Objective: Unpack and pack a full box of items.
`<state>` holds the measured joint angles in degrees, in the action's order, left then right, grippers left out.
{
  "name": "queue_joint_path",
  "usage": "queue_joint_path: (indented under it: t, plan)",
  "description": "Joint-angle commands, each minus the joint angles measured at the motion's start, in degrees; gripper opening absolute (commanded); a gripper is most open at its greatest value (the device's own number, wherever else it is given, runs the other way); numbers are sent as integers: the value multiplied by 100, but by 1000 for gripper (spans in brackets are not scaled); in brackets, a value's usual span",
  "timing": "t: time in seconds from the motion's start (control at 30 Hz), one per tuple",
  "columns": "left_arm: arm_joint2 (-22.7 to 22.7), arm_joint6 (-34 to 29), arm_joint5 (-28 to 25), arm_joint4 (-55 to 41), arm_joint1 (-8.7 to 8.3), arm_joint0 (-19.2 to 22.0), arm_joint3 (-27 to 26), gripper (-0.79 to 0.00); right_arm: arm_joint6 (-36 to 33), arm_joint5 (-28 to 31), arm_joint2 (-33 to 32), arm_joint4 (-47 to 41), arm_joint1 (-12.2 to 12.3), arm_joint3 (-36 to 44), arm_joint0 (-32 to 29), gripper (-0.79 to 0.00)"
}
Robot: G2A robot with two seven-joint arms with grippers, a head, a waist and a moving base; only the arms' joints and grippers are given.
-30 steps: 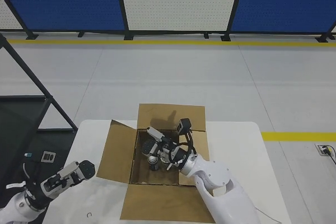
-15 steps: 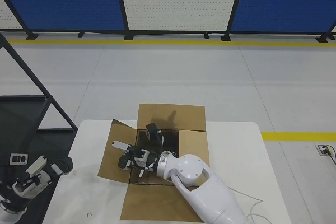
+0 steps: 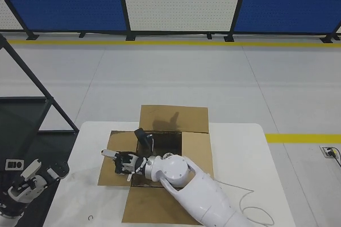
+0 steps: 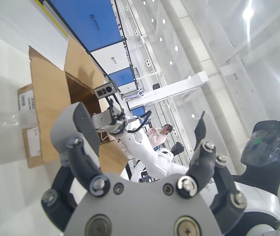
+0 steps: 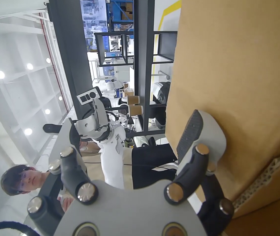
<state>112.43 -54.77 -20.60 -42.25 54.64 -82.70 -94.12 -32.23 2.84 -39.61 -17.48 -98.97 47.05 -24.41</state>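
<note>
An open cardboard box (image 3: 174, 118) stands on the white table (image 3: 244, 153) with its flaps spread out. My right gripper (image 3: 118, 160) is over the box's left flap (image 3: 109, 170), open and holding nothing. In the right wrist view the right gripper (image 5: 132, 124) has one finger (image 5: 204, 128) close against the brown flap (image 5: 228, 62). My left gripper (image 3: 48, 170) hangs open and empty beyond the table's left edge. From the left wrist view the left gripper (image 4: 140, 111) faces the box (image 4: 49, 94) from a distance. The right arm hides most of the box's dark inside.
A black metal rack frame (image 3: 23, 68) stands left of the table. A small dark ring (image 3: 90, 217) lies near the table's front left corner. A thin cable (image 3: 247, 198) trails across the table by the right arm.
My right gripper has come down from above the box and swung left over the left flap, which now lies flatter. The left arm has drawn back past the table's left edge.
</note>
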Motion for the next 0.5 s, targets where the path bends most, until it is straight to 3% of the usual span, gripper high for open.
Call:
queue_joint_path:
  t: [0.0,0.47]
  plan:
    - [-13,-6,5,2,1,18,3,0,150,-24,64,123,-51,-65,40,0]
    - [3,-55,-14,-47,16,-18,76,0,741,-205,230,669,-323,-461,172,0]
